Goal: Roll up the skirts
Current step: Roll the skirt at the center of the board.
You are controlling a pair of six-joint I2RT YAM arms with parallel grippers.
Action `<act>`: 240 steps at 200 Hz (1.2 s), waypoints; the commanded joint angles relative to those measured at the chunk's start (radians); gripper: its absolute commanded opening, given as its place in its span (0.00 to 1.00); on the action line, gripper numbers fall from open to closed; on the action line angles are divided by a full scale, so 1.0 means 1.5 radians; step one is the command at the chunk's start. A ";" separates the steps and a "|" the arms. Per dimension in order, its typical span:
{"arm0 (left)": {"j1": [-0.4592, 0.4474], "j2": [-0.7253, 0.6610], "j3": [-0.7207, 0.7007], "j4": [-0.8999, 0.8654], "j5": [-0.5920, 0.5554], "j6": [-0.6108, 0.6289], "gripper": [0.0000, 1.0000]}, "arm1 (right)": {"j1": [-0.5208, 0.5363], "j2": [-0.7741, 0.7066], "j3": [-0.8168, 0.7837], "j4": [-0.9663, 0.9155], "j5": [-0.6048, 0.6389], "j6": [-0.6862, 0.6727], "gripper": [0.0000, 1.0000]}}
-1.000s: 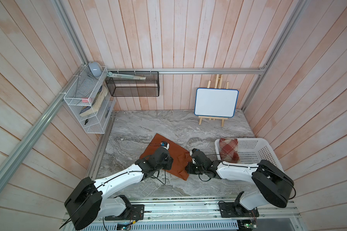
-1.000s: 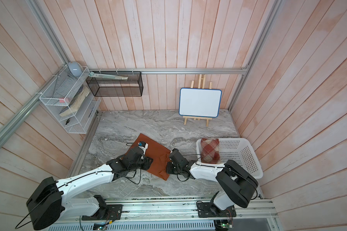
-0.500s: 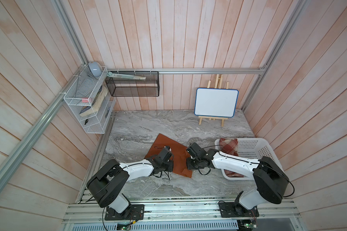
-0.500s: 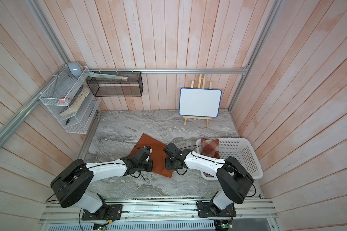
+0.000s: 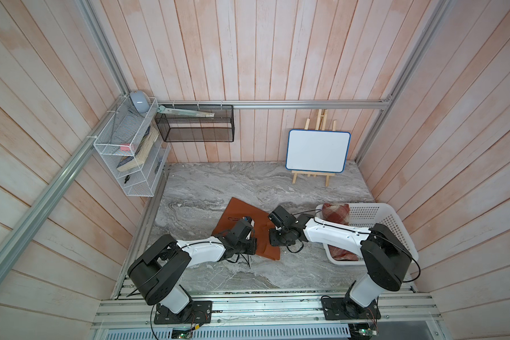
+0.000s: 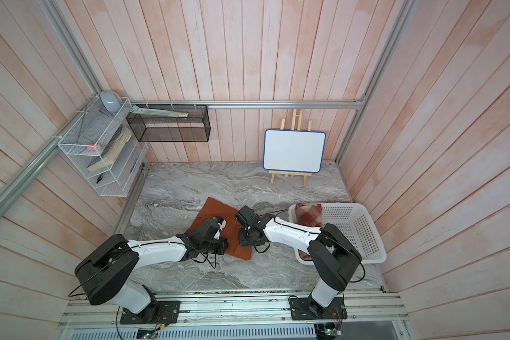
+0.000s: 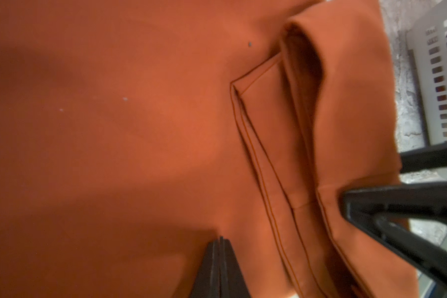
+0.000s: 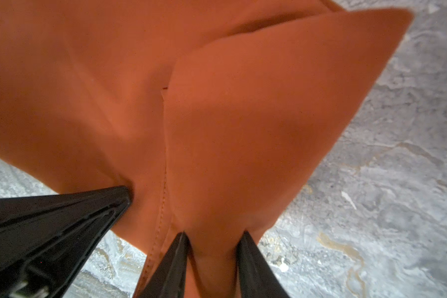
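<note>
- The orange skirt (image 5: 239,210) lies spread near the middle of the desk (image 5: 218,182), a bit toward the front edge. Its right side is folded over.
- My left gripper (image 7: 220,242) is pressed together, pinching the skirt's front edge.
- My right gripper (image 8: 214,233) is spread, with a fold of the skirt between its fingers. The two are close but apart.
- The plaid skirt (image 5: 336,213) sits in the white basket (image 5: 377,217) by the desk's right edge.
- There is lots of bare desk behind the orange skirt and to its left.
- A second ago my left arm was stretched out long; now its elbow is tucked in by the front edge. The orange skirt has hardly moved.
- The desk is grey marble. Pink wood walls stand around it, with a whiteboard (image 5: 317,151) at the back edge and wire shelves (image 5: 124,159) on the left wall.
</note>
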 commanded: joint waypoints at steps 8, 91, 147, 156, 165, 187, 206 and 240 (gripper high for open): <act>-0.006 0.008 -0.022 -0.017 0.022 -0.003 0.08 | 0.006 0.020 0.032 0.019 -0.015 0.000 0.39; -0.006 0.022 -0.041 0.003 0.041 -0.008 0.07 | 0.011 0.047 0.050 0.090 -0.026 -0.001 0.37; -0.003 -0.019 -0.047 -0.025 0.021 -0.028 0.06 | 0.010 0.145 0.065 0.115 -0.034 -0.010 0.29; 0.000 -0.048 -0.051 -0.045 -0.002 -0.040 0.06 | 0.009 0.148 0.047 0.127 -0.032 -0.001 0.26; 0.002 -0.081 -0.054 -0.070 -0.024 -0.048 0.08 | 0.009 0.147 0.028 0.141 -0.029 0.007 0.24; 0.005 -0.156 -0.051 -0.124 -0.057 -0.065 0.16 | 0.010 0.153 0.008 0.143 -0.028 0.009 0.22; 0.005 -0.215 -0.029 -0.173 -0.091 -0.076 0.24 | 0.011 0.156 -0.004 0.146 -0.028 0.009 0.21; 0.005 -0.217 0.013 -0.125 -0.054 -0.077 0.26 | 0.009 0.143 -0.026 0.157 -0.028 0.015 0.21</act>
